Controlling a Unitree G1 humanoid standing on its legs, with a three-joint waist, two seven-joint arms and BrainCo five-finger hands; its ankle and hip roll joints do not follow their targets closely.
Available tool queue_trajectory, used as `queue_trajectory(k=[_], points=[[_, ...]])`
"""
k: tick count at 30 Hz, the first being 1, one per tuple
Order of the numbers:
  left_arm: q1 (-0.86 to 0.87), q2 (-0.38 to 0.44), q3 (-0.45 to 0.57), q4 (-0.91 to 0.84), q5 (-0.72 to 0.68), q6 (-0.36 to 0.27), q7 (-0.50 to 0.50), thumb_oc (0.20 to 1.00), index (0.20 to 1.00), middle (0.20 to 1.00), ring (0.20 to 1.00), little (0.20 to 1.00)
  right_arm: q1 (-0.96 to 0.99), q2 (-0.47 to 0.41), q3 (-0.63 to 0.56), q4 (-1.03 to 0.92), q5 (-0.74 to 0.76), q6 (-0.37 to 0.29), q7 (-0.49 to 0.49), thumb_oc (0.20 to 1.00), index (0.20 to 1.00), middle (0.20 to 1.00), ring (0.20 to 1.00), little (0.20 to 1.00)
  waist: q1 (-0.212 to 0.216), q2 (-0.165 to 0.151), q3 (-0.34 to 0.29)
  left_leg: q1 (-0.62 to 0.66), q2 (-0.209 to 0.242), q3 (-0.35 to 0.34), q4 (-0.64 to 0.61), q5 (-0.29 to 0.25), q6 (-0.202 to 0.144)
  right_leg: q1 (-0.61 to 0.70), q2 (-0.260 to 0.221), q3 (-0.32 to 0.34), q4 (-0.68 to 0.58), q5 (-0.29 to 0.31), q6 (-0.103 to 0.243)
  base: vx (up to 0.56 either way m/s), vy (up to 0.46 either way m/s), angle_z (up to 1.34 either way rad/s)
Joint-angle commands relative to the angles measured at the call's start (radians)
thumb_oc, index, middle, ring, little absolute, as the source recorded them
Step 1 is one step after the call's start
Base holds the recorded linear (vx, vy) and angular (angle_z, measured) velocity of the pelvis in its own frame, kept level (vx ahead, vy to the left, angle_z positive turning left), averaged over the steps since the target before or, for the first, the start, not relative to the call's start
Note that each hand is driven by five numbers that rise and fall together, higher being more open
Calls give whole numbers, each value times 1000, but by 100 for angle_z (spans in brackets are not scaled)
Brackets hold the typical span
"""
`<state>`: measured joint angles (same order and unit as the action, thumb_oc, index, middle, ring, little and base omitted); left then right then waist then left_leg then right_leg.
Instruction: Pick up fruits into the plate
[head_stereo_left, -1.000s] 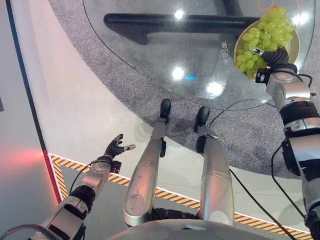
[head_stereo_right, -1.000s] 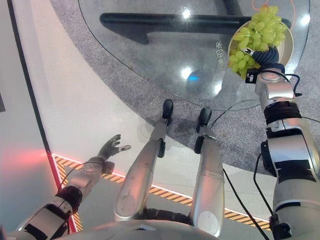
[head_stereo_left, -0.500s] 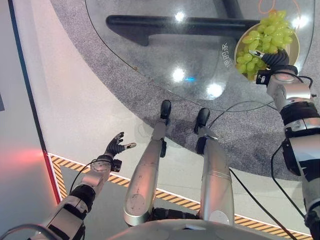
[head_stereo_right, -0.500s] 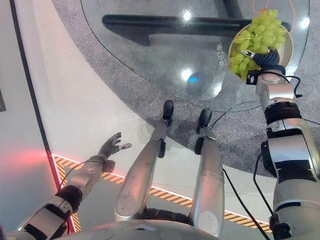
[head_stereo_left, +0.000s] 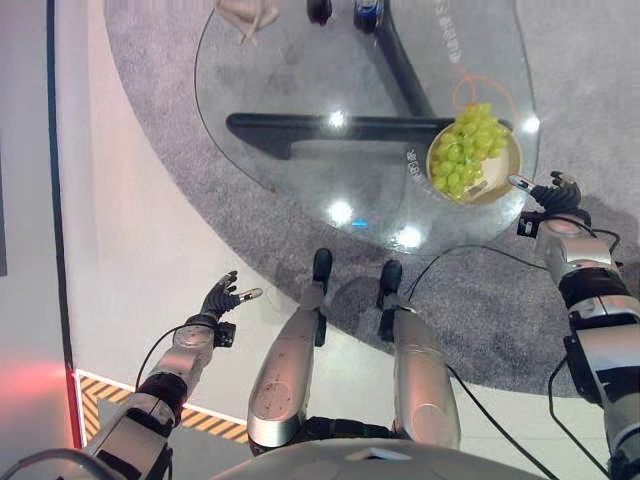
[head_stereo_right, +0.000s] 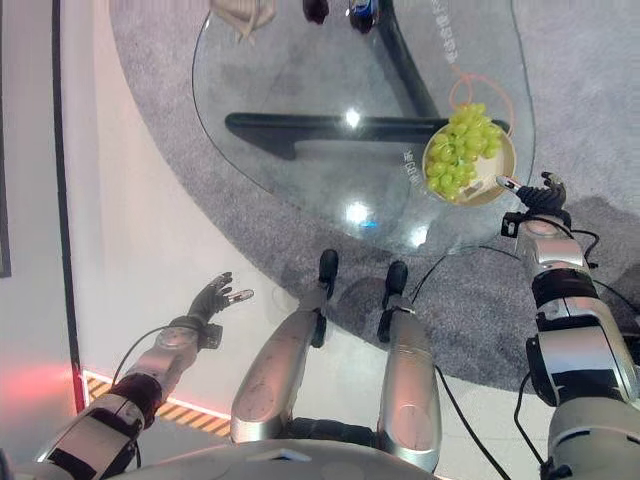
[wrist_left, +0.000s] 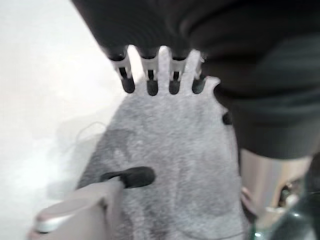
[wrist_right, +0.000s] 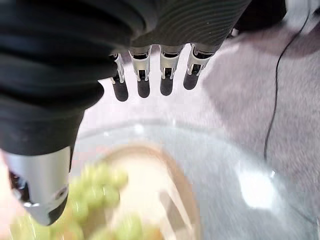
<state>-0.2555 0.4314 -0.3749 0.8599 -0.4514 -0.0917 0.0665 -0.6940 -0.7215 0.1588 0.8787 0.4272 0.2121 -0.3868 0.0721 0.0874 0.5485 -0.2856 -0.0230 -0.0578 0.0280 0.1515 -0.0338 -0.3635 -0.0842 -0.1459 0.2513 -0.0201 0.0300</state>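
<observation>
Green grapes (head_stereo_left: 464, 148) heaped in plate (head_stereo_left: 502, 181) on glass worktop (head_stereo_left: 300, 90) just left of empty right hand (head_stereo_left: 553, 194), fingers spread; left hand (head_stereo_left: 222, 297) spread, idle, high over floor; best clear right hand slowly without nudging plate rim.

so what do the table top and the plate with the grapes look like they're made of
Table top: clear glass, glossy. The grey carpet and the dark table base show through it, and ceiling lights reflect off it as bright spots.

Plate: smooth and tan, possibly wood or bamboo, though ceramic can't be ruled out.

Grapes: a green bunch with shiny skins; whether real or plastic isn't clear.
</observation>
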Motion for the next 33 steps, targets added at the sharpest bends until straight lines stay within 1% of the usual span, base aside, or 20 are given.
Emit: queue_trajectory(k=[1,4,5,7,10,11,12,13,14,15,16,17,18,19,20,21,24,28,30,33], points=[[26,-13,38,75,18,-11,-21,1000,1000,1000,1000,1000,69,-5,-29,-46,-27,-62,-49,1000,1000,1000,1000,1000,-11,-56,-43,71,16,46,80,-157,7,76,-15,-19,-61,35,44,29,58,-4],[29,-15,40,78,22,-9,-22,1000,1000,1000,1000,1000,81,-1,-31,-53,-26,-64,-50,1000,1000,1000,1000,1000,-11,-60,-52,78,17,48,78,-159,6,87,-17,-20,-67,36,45,41,24,0],[49,-24,53,104,30,-13,-43,1000,1000,1000,1000,1000,163,28,-45,-92,-19,-94,-49,1000,1000,1000,1000,1000,-12,-80,-94,120,17,58,67,-173,4,145,-23,-16,-105,41,51,121,41,-1],[64,-30,62,118,35,-10,-60,1000,1000,1000,1000,1000,218,57,-47,-126,-11,-110,-38,1000,1000,1000,1000,1000,-15,-92,-120,146,18,64,58,-180,4,178,-28,-13,-126,45,56,126,37,-2],[112,-54,81,148,42,-3,-103,1000,1000,1000,1000,1000,361,137,-54,-181,27,-177,83,1000,1000,1000,1000,1000,-22,-111,-180,204,16,75,36,-190,5,246,-32,-7,-165,46,63,156,50,-2],[130,-63,87,161,44,-1,-119,1000,1000,1000,1000,1000,408,171,-51,-180,42,-210,142,1000,1000,1000,1000,1000,-24,-116,-203,222,17,78,30,-193,6,264,-32,-6,-171,45,66,184,44,4],[148,-73,101,174,52,10,-136,1000,1000,1000,1000,1000,453,207,-48,-174,60,-223,207,1000,1000,1000,1000,1000,-26,-121,-228,238,17,80,27,-196,7,283,-32,-5,-176,43,67,216,33,6],[161,-81,106,192,66,13,-143,1000,1000,1000,1000,1000,487,238,-46,-158,68,-237,249,1000,1000,1000,1000,1000,-28,-125,-246,252,17,82,24,-198,8,297,-32,-7,-179,41,67,222,22,5],[176,-92,113,210,79,14,-148,1000,1000,1000,1000,1000,521,276,-38,-135,86,-253,296,1000,1000,1000,1000,1000,-29,-127,-266,268,18,82,19,-202,10,312,-31,-7,-181,37,67,263,22,8],[194,-105,121,240,90,20,-155,1000,1000,1000,1000,1000,569,339,-23,-76,106,-274,350,1000,1000,1000,1000,1000,-30,-130,-299,291,18,84,15,-208,14,337,-28,-7,-185,31,67,287,31,4],[207,-117,130,261,97,10,-162,1000,1000,1000,1000,1000,600,381,-13,-27,108,-290,394,1000,1000,1000,1000,1000,-29,-130,-322,308,17,83,10,-212,16,354,-27,-8,-189,27,66,228,30,6],[209,-119,132,265,100,8,-163,1000,1000,1000,1000,1000,605,388,-12,-19,110,-286,405,1000,1000,1000,1000,1000,-29,-130,-326,312,16,83,8,-213,17,358,-27,-9,-190,26,66,165,44,6],[216,-126,142,280,110,4,-173,1000,1000,1000,1000,1000,625,412,-6,31,105,-285,438,1000,1000,1000,1000,1000,-29,-129,-342,326,14,83,3,-215,19,371,-26,-8,-193,22,65,111,49,8],[221,-131,146,298,115,-4,-182,1000,1000,1000,1000,1000,639,429,-2,88,95,-308,463,1000,1000,1000,1000,1000,-30,-127,-352,338,14,83,-2,-218,20,382,-26,-9,-195,19,63,142,79,6],[228,-143,152,322,120,-12,-184,1000,1000,1000,1000,1000,658,456,12,162,56,-332,518,1000,1000,1000,1000,1000,-30,-123,-366,356,12,83,-11,-221,23,401,-24,-10,-204,16,62,116,75,4],[230,-149,159,330,121,-11,-190,1000,1000,1000,1000,1000,666,471,22,196,47,-348,535,1000,1000,1000,1000,1000,-31,-120,-374,368,10,83,-17,-222,24,412,-23,-10,-210,14,61,82,56,3],[239,-160,175,351,116,-12,-210,1000,1000,1000,1000,1000,684,494,27,253,60,-356,557,1000,1000,1000,1000,1000,-35,-114,-388,388,7,83,-27,-225,26,434,-22,-4,-221,11,58,56,60,1],[266,-183,187,384,126,-10,-218,1000,1000,1000,1000,1000,719,514,-2,359,18,-314,577,1000,1000,1000,1000,1000,-50,-99,-410,425,6,95,-46,-232,31,460,-18,6,-231,4,54,49,69,-7],[272,-191,190,391,131,4,-222,1000,1000,1000,1000,1000,727,514,-5,386,-18,-306,582,1000,1000,1000,1000,1000,-56,-92,-418,439,6,100,-53,-236,33,469,-15,11,-234,0,53,26,38,-14],[276,-197,187,396,129,17,-223,1000,1000,1000,1000,1000,727,515,2,387,-42,-315,586,1000,1000,1000,1000,1000,-62,-88,-428,454,6,104,-63,-238,34,480,-13,18,-240,-1,52,28,24,-6]])
